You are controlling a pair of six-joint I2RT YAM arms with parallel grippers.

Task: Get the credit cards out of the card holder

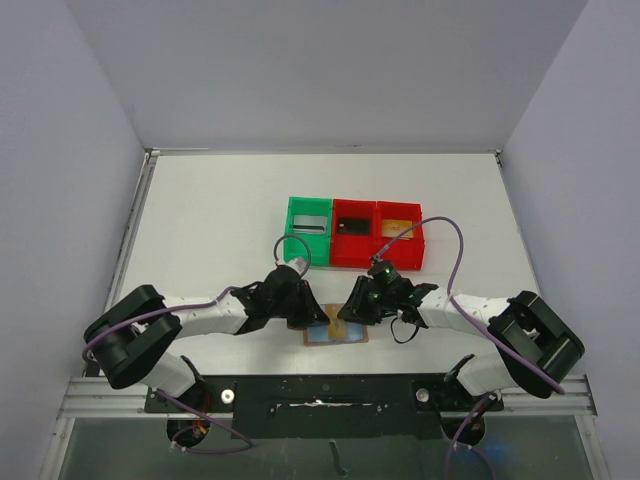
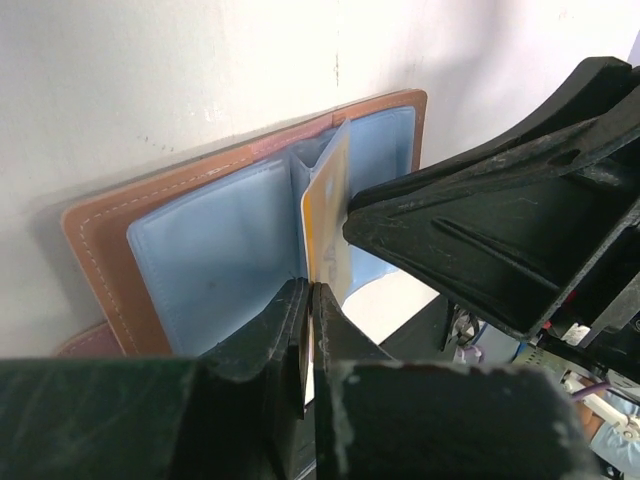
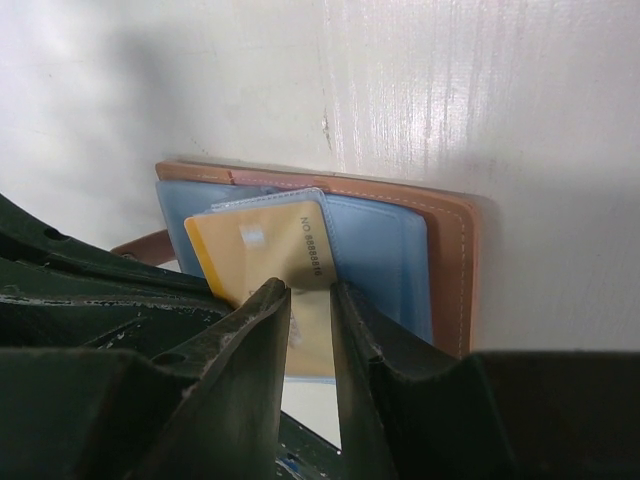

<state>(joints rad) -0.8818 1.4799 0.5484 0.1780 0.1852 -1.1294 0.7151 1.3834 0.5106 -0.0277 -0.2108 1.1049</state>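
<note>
The tan leather card holder [image 1: 347,336] lies open on the table near the front edge, its light blue lining [image 2: 215,255] facing up. A gold credit card [image 2: 328,210] sticks out of the middle pocket, tilted up on its edge. My left gripper [image 2: 308,290] is shut on that card's near edge. My right gripper [image 3: 310,292] hovers over the same card [image 3: 265,250], its jaws a narrow gap apart with nothing between them. In the left wrist view, the right gripper's finger [image 2: 480,230] lies across the holder's right half. From above, the left gripper [image 1: 303,317] and the right gripper [image 1: 351,314] meet over the holder.
Three small bins stand in a row behind the holder. The green bin [image 1: 290,235] holds a grey card [image 1: 309,224]. A black card [image 1: 351,225] lies in the middle red bin [image 1: 352,258]. In the right red bin [image 1: 400,262] lies a gold card [image 1: 397,226].
</note>
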